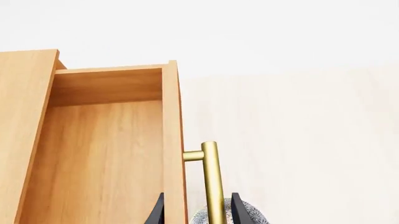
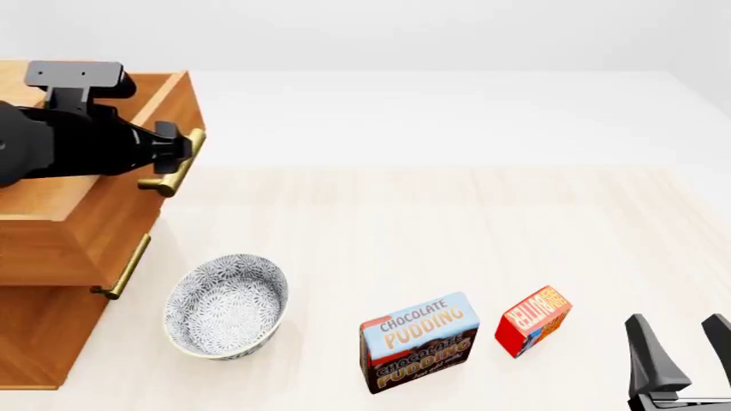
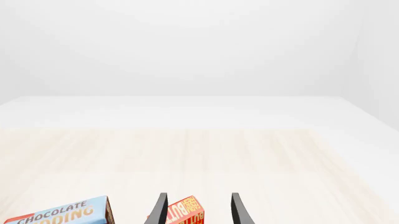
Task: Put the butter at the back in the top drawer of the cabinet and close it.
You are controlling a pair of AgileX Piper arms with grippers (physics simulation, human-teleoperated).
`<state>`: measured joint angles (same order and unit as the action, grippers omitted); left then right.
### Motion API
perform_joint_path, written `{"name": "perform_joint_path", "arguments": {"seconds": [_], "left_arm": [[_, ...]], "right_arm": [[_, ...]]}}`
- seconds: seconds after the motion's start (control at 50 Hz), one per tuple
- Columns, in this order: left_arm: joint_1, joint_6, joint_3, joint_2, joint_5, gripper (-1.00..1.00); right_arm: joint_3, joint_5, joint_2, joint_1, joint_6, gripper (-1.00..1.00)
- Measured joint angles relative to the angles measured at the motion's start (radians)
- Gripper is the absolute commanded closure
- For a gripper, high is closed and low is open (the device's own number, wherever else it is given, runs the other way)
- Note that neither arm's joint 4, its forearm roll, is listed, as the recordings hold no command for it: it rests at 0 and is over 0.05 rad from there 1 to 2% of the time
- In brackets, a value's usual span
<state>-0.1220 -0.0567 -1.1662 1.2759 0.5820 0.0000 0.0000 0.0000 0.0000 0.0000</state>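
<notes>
Butter [image 2: 533, 320]: stood on the table [image 2: 457, 223], near the front right, just beside the pudding box [image 2: 418, 341]; not yet picked up.
Right claw [image 2: 683, 353]: released, fingers spread and empty; in the right wrist view the butter is seen between the two fingers, but no contact is shown.
Top drawer [image 2: 103, 184]: pulled partly out of the cabinet [image 2: 34, 325]; the opening step is still under way.
Top drawer contents: only bare wood is shown in the left wrist view; part of the interior is hidden.
Left claw [image 2: 171, 152]: placed at the brass handle [image 1: 212, 182] of the top drawer, one finger on each side; whether it is clenched on the bar cannot be told.
Bowl [image 2: 226, 306]: patterned, set on the table beside the cabinet; nothing is seen in it.
Remaining: the drawer is to be pulled further out, the butter is to be grasped, carried to the drawer, set inside, and the drawer pushed shut.
</notes>
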Motion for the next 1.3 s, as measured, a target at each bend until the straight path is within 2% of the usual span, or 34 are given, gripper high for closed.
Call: {"name": "perform_joint_path", "arguments": {"seconds": [1.3], "left_arm": [[-0.138,-0.137,-0.005,0.015,-0.028,-1.0]], "right_arm": [[0.0,0.0,0.0,0.0,0.0,-1.0]]}}
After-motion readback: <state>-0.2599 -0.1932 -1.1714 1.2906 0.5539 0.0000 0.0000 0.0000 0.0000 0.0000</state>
